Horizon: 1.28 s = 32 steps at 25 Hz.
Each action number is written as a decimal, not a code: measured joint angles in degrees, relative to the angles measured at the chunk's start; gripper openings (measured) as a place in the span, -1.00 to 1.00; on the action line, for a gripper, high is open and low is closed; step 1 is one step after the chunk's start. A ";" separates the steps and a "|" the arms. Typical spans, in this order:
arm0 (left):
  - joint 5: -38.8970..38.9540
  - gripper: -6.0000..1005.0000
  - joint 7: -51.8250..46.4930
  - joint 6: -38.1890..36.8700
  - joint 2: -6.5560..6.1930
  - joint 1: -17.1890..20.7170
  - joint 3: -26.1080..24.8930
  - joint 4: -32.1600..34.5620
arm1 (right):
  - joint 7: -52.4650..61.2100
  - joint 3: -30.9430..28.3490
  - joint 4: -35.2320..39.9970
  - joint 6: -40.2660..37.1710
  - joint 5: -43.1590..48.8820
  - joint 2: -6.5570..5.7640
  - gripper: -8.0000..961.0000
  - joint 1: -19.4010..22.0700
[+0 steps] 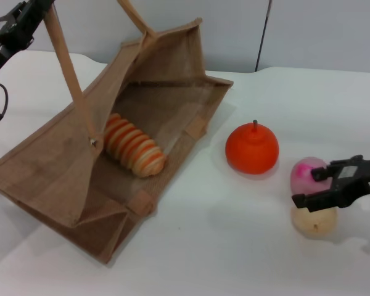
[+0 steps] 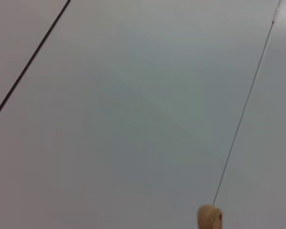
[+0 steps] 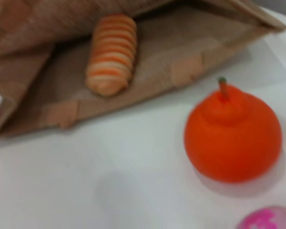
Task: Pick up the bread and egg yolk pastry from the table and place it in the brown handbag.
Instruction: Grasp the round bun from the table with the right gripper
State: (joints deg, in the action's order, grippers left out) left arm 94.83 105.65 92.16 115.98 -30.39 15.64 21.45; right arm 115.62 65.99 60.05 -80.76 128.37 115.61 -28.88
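A: From the head view, the large tan-brown burlap handbag [image 1: 55,166] lies on its side on the white table [image 1: 234,246], mouth open, and the ridged orange-and-tan striped bread loaf [image 1: 133,146] is already inside. The left gripper [image 1: 9,28] sits high at the far left, clamped on one long handle [image 1: 66,65] and holding the mouth up.

B: And the small smooth pale beige egg yolk pastry [image 1: 313,221]?

A: On the table at the right, touching the pink ball with the magenta mark [image 1: 307,174]. The right gripper [image 1: 317,185] hovers over both, its dark fingers spread apart, holding nothing.

B: So the risk is grabbing the pink one, or nudging the pastry so it rolls.

A: I'd judge so; they are packed tight, and the round orange fruit with a stem [image 1: 252,148] stands between them and the bag, so a low carry could clip it.

B: Left wrist view?

A: Only plain wall and the tan handle's tip [image 2: 209,217]. If that grip slips, the mouth collapses.

B: Right wrist view?

A: Bread [image 3: 111,53] in the bag [image 3: 33,28], fruit [image 3: 232,137] near, a pink edge [image 3: 269,218]; the pastry is out of view there.
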 joint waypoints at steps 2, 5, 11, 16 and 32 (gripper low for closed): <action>0.00 -0.75 0.00 -0.05 0.00 -0.05 0.00 0.00 | 0.18 -0.01 -0.14 0.12 0.88 0.00 0.84 -0.10; 0.00 -0.75 0.00 -0.15 0.01 -0.09 0.00 0.00 | 0.60 0.15 -0.16 0.25 2.40 -0.01 0.84 -0.15; -0.14 -0.75 0.00 -0.80 0.04 -0.11 0.00 0.00 | 1.76 0.39 0.29 -1.07 3.97 -0.11 0.84 -0.18; -0.08 -0.75 0.00 -0.86 0.04 -0.07 0.00 0.00 | 1.77 0.60 0.52 -3.08 4.93 0.02 0.84 -0.24; 0.00 -0.75 0.00 -1.03 -0.05 -0.02 0.01 0.00 | 1.67 2.56 1.66 -4.63 6.92 0.14 0.84 -0.18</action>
State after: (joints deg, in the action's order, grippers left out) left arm 94.84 105.64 91.12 115.93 -30.40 15.64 21.45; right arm 117.29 68.55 61.71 -85.39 135.29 115.75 -29.06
